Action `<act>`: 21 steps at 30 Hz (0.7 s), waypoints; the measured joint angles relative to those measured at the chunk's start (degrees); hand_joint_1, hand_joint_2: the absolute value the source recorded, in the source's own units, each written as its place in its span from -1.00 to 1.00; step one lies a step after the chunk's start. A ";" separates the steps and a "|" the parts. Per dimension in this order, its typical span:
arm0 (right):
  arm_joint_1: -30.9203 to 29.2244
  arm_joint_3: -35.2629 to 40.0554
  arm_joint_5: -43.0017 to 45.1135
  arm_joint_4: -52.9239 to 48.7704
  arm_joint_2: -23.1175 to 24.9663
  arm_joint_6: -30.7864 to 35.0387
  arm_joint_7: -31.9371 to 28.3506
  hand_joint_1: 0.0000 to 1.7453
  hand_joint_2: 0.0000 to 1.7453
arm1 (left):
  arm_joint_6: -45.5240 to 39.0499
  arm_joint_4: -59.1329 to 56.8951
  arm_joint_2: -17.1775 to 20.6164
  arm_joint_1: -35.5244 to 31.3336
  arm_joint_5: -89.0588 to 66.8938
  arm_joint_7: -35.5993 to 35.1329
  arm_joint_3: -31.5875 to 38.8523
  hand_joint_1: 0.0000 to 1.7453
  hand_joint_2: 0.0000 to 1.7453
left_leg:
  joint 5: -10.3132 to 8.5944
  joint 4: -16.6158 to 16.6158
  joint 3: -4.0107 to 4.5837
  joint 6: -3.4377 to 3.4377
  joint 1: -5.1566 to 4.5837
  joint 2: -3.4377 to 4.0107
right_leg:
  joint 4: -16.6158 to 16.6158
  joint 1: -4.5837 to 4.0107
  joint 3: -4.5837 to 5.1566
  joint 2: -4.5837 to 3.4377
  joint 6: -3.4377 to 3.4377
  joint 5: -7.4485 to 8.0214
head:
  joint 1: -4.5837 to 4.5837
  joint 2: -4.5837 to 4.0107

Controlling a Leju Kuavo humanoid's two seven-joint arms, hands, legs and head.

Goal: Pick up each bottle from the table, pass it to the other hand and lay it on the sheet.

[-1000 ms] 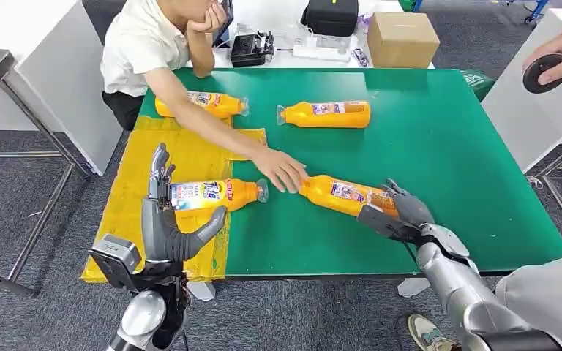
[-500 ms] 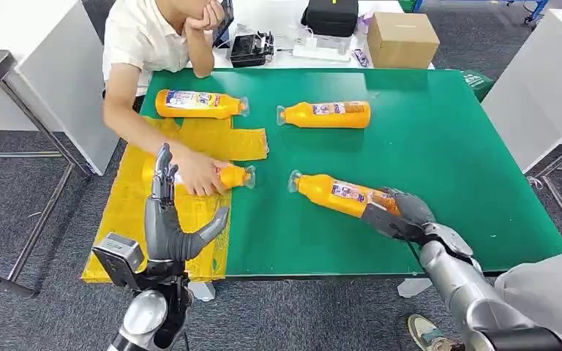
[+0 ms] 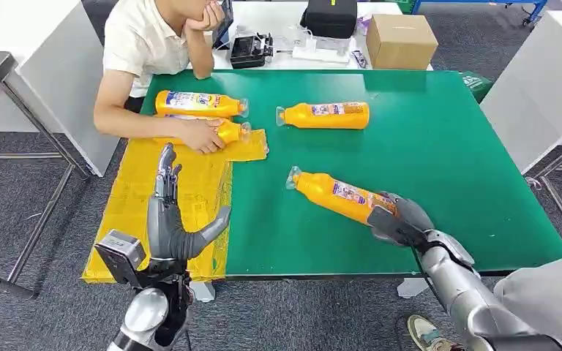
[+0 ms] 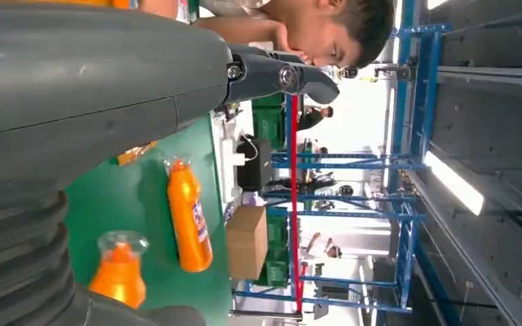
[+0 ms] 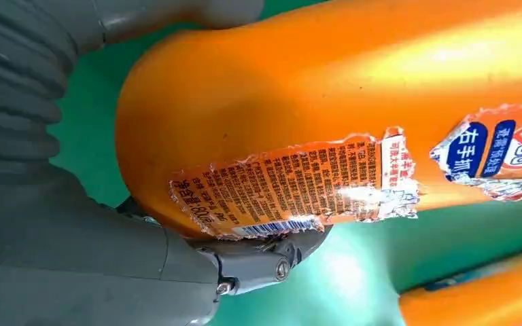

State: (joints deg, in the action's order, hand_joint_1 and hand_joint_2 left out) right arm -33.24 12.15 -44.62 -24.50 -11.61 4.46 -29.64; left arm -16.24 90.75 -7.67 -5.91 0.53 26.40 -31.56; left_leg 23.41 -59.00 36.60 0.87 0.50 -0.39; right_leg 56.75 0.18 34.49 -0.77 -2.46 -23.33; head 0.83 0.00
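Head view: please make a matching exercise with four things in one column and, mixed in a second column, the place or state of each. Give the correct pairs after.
Things
1. right hand
2. left hand
3. cardboard box
4. person's hand

Places or states
A. raised and holding nothing, above the yellow sheet
B. on the white table behind the green table
C. grips the base of a lying orange bottle
D. rests on a bottle at the sheet's far end

Pairs: 1-C, 2-A, 3-B, 4-D
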 measured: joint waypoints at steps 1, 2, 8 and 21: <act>0.76 -0.84 2.58 -0.22 0.39 -0.33 -2.30 1.00 1.00 | 0.09 -0.09 0.00 0.02 0.98 -0.52 0.02 -1.00 1.00 | 0.00 0.00 0.01 0.00 0.00 0.00 | 0.00 0.00 -0.02 0.00 0.00 0.00 | 0.02 0.00; 1.81 -1.71 5.07 -0.79 1.01 -0.70 -4.26 1.00 1.00 | 0.88 -0.17 -0.11 0.10 2.87 -1.80 0.04 -1.00 1.00 | 0.00 0.00 0.04 0.00 0.00 0.00 | 0.01 0.00 -0.02 0.00 0.00 0.00 | 0.00 0.00; 16.90 -3.76 22.56 -21.66 8.81 -8.81 -8.95 1.00 1.00 | 9.05 -2.03 0.02 4.25 18.89 -9.38 -0.72 -1.00 1.00 | 0.03 0.02 0.46 -0.09 0.15 -0.13 | 0.04 -0.14 0.39 0.01 0.03 -0.07 | -0.02 0.00; 25.63 9.68 27.99 -41.33 15.58 -5.68 -7.34 1.00 1.00 | 14.47 -5.03 2.03 6.45 30.78 -13.90 -1.59 -1.00 1.00 | 0.04 0.12 0.68 -0.14 0.13 -0.20 | 0.05 -0.11 0.61 0.11 0.18 -0.18 | 0.00 0.00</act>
State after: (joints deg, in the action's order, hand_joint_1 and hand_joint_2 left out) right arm -7.61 21.83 -16.63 -65.83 3.98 -1.22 -36.98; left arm -1.77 85.72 -5.64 0.54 31.30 12.50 -33.16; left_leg 23.45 -58.88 37.28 0.74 0.63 -0.58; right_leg 56.80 0.08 35.10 -0.66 -2.27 -23.51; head 0.83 0.00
